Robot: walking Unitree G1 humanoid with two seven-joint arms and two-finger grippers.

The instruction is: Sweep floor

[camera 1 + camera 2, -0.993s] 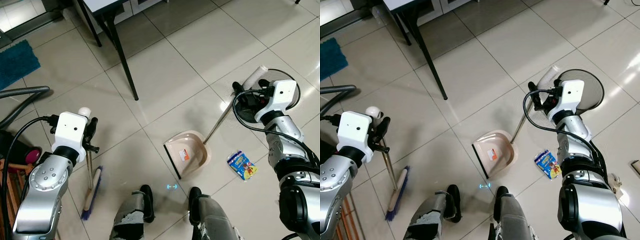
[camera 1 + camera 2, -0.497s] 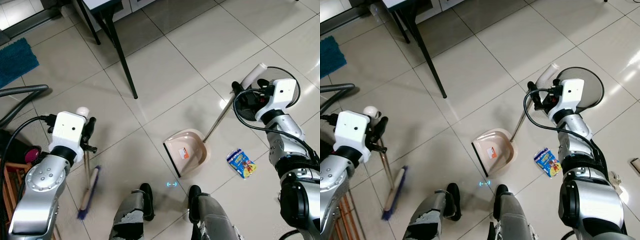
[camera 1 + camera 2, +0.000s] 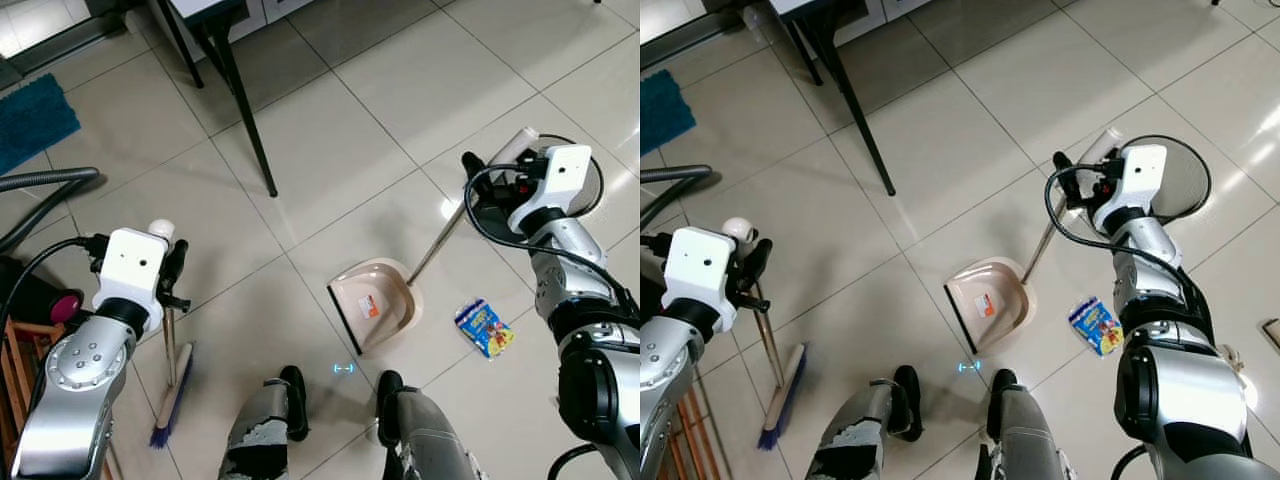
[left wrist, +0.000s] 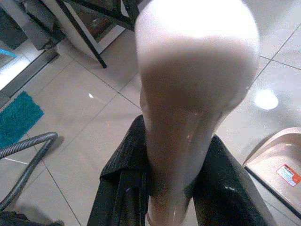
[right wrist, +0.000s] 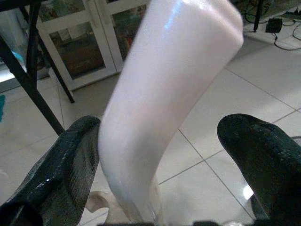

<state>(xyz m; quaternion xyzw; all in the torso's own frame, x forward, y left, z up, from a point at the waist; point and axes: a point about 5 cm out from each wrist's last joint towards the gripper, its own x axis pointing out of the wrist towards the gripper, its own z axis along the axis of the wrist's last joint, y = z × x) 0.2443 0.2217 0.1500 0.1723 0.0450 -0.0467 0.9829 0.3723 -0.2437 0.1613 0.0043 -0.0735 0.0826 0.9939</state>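
My left gripper [image 3: 172, 278] is shut on the thin handle of a broom [image 3: 172, 385], just below its white end knob [image 4: 193, 94]. The wooden brush head with blue bristles rests on the tiles by my left foot. A beige dustpan [image 3: 375, 305] lies on the floor ahead of my feet, its long handle [image 3: 440, 235] slanting up to the right. My right gripper [image 5: 164, 141] sits around the handle's white grip [image 5: 160, 94]; the grip leans on one finger and the other finger [image 5: 263, 146] stands apart. A blue snack packet [image 3: 484, 328] lies right of the dustpan.
A black table leg [image 3: 250, 130] stands at the upper middle. A grey vacuum hose [image 3: 50, 185] and a blue rug [image 3: 35, 115] lie far left. A round grey base [image 3: 1185, 180] with black cable sits under my right arm. My feet [image 3: 290, 395] are at the bottom.
The broom head has swung along the floor to the left and back a little. My right gripper has shifted slightly up along the dustpan handle. Dustpan and packet stay put.
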